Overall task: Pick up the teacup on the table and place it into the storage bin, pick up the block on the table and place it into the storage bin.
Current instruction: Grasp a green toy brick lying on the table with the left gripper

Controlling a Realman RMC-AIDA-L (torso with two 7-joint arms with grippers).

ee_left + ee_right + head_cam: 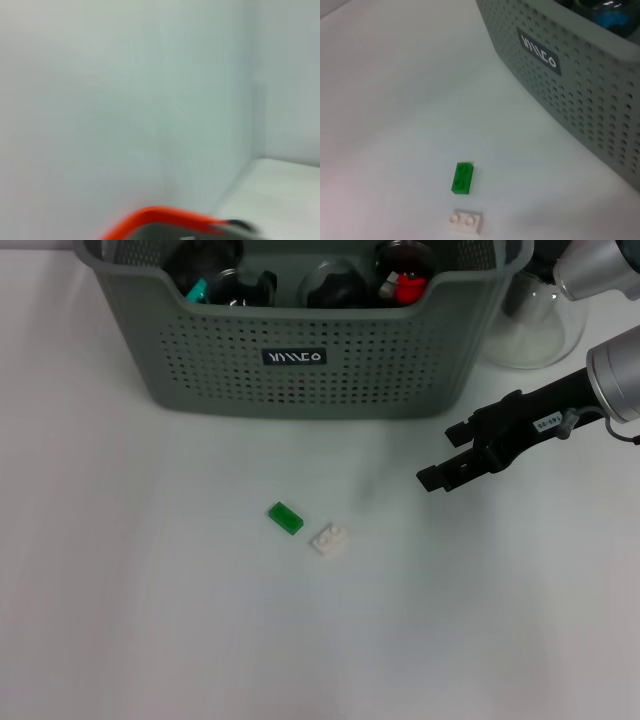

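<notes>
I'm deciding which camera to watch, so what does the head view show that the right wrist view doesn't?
Only the head view shows the right gripper, fingers open, hovering over the table to the right of the blocks, the clear glass teapot behind it, and the dark items across the bin's whole interior. Only the right wrist view shows the studs on top of the green block and the white block clearly. Both show the two blocks lying close together on the table and the storage bin with its black label.

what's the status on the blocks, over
Right gripper open, above table right of blocks. Green block and white block on table, untouched. Path clear. Left arm unseen.
</notes>
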